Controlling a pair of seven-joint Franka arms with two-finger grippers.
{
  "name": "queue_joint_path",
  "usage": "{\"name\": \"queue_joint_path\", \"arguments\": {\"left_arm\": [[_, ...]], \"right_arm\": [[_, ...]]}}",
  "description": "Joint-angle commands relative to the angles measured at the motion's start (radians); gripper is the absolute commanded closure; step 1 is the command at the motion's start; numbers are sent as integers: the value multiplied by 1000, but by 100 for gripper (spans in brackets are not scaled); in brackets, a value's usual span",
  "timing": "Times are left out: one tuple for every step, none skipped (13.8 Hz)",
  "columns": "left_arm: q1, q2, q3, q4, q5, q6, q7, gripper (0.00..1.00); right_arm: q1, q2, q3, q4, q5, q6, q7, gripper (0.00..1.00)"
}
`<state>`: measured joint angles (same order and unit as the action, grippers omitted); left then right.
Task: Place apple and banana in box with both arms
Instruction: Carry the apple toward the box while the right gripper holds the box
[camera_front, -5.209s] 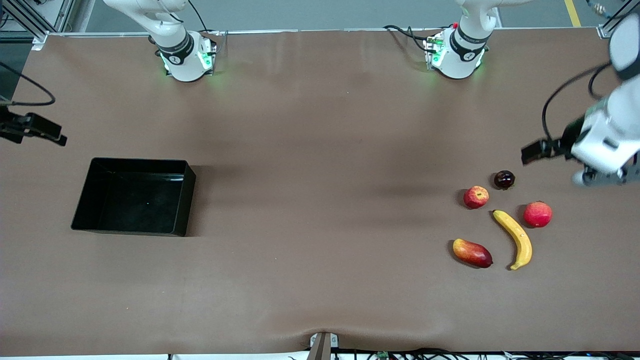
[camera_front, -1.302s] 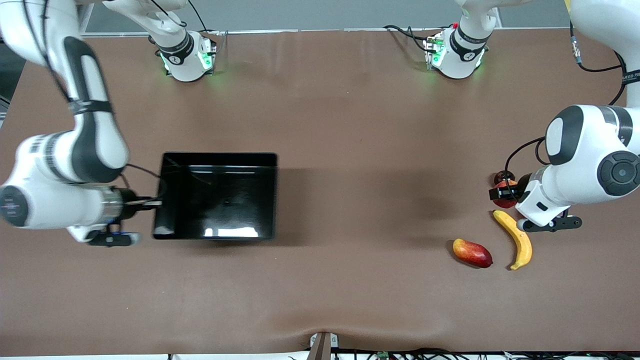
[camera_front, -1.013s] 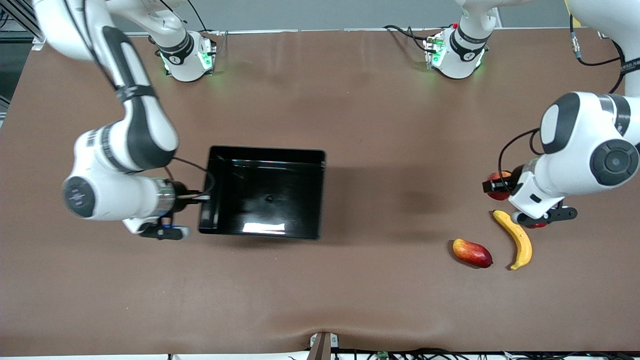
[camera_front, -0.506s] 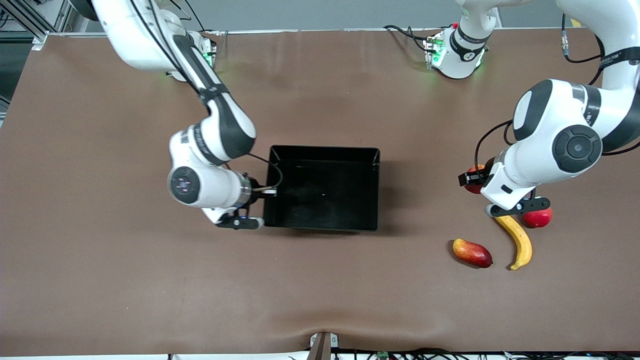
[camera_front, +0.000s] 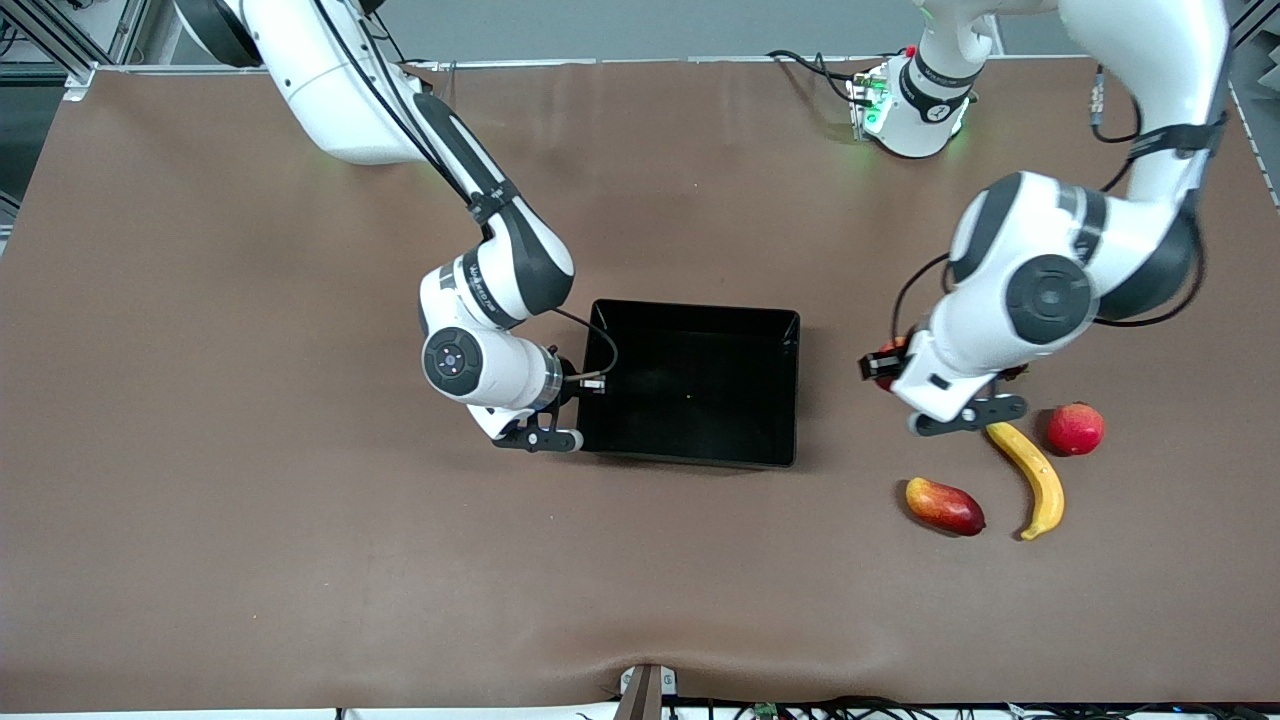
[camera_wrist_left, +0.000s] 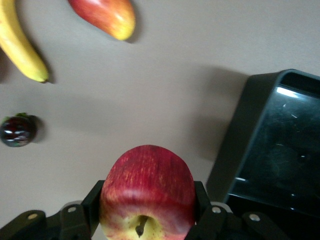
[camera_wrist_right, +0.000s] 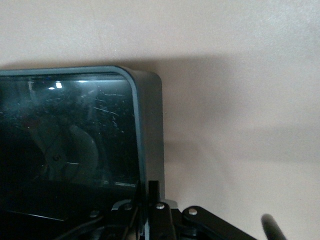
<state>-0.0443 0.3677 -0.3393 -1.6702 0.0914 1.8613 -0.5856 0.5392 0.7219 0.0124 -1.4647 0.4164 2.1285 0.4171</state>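
Left wrist view: left tool (camera_wrist_left: 146, 220) clenches the apple (camera_wrist_left: 147, 192), red with a yellow base and stem dimple, over the table (camera_front: 300, 560) beside the box (camera_front: 780, 390). Right tool (camera_front: 592, 384) clamps the glossy black box's wall. Banana (camera_front: 1030, 477) lies yellow, curved.

My left gripper (camera_wrist_left: 147, 220) clamps the small red-yellow apple (camera_wrist_left: 147, 192) aloft beside the shallow glossy black plastic box (camera_front: 693, 384) mid-bench, its wall pinched by my right gripper (camera_front: 590, 382); the long curved yellow banana (camera_front: 1030, 477) lies flat toward the left arm's end.

No readable text, label, brand or number anywhere. Only tiny illegible markings on the arm bands and bases.
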Motion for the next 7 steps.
{"name": "queue_joint_path", "arguments": {"left_arm": [[-46,-12,2,-55,2,85,-54,100],[-60,-4,2,-65,4,119,-81,100],[-81,11,2,-66,2,145,-111,100],[-101,29,2,-60,4,166,-137,100],[-110,45,2,-57,4,197,-152,100],[-136,63,2,-56,2,238,-166,100],[-155,83,2,-53,2,275,-190,100]], "right_arm": [[1,-4,-11,12,35,-4,15,24],[-1,-5,-12,14,24,-6,5,0],[-7,-10,-12,18,30,-7,8,0],[-15,-15,-12,23,27,-16,8,0],[-19,-27,-15,33,22,-21,5,0],[-33,-35,-17,53,19,-33,3,0],[-53,-35,-17,78,18,-67,3,0]]}}
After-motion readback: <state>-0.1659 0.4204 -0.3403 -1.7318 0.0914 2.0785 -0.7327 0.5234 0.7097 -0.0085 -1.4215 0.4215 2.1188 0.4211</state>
